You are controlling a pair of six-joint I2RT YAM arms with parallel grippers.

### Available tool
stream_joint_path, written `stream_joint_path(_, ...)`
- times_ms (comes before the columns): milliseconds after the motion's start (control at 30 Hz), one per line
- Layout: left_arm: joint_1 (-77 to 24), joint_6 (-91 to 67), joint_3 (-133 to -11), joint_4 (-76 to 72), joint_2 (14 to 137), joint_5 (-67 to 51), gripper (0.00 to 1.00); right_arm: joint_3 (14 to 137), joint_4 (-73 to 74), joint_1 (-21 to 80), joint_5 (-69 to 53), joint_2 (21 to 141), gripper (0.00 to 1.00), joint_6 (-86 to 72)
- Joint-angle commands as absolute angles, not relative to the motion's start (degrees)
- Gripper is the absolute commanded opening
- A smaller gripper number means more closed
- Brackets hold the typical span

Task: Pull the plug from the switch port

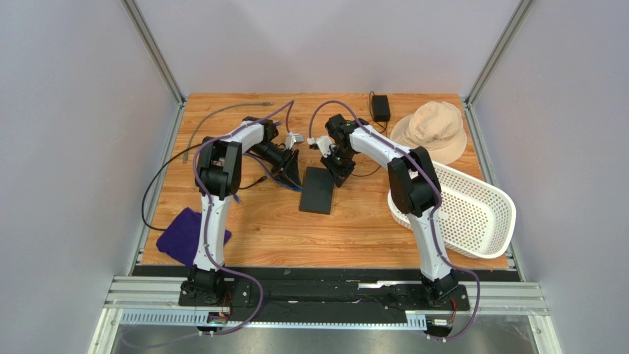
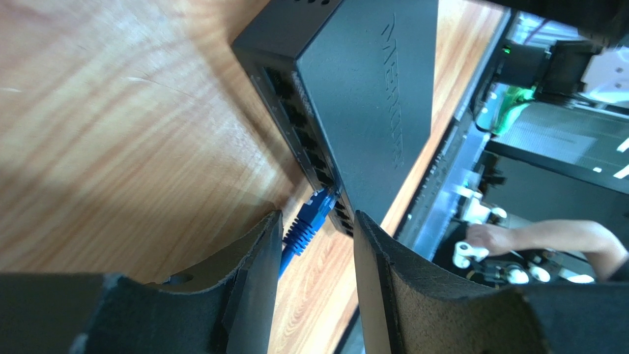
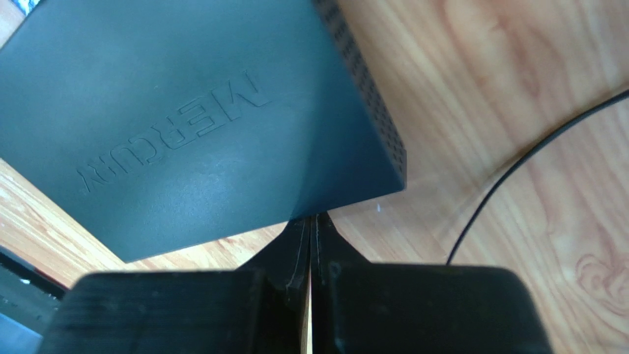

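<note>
The switch (image 1: pixel 317 190) is a flat matte-black box lying mid-table; it also shows in the left wrist view (image 2: pixel 369 96) and in the right wrist view (image 3: pixel 184 125). A blue plug (image 2: pixel 316 210) sits in one socket of the port row, and its ribbed boot and cable run off to the left and away from me. My left gripper (image 2: pixel 317 230) is open, one finger on each side of the plug's boot, the left finger (image 2: pixel 258 258) almost against it. My right gripper (image 3: pixel 311 225) is shut and empty, its tips against the switch's right edge near the back corner.
A black power adapter (image 1: pixel 381 108) lies at the back, with a black cable (image 3: pixel 517 162) running past the switch. A beige hat (image 1: pixel 432 129) and a white basket (image 1: pixel 472 210) are on the right. A purple cloth (image 1: pixel 188 232) and a grey cable (image 1: pixel 214 118) are on the left.
</note>
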State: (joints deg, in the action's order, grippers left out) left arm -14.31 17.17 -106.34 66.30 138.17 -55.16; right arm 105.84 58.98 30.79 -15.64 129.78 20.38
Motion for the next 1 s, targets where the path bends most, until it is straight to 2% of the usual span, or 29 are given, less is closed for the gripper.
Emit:
stream_joint_path(0,-15.0,21.2,-107.4,69.3,140.2,-57.1,0.49,112.0,56.9,30.8,-15.1,132.9,0.00,20.0)
stream_joint_path(333,-15.0,21.4,-104.8,68.4,139.2,-57.9,0.47,112.5,56.8,30.7,-14.9,129.6,0.00,19.9)
stream_joint_path(600,-15.0,22.2,-100.9,64.4,136.5,-58.4,0.41,109.8,59.4,30.4,-24.6,121.7,0.00,21.4)
stream_joint_path(967,-16.4,20.2,-99.8,62.1,135.1,-55.7,0.38,109.0,61.0,30.8,-31.2,125.3,0.01,21.8)
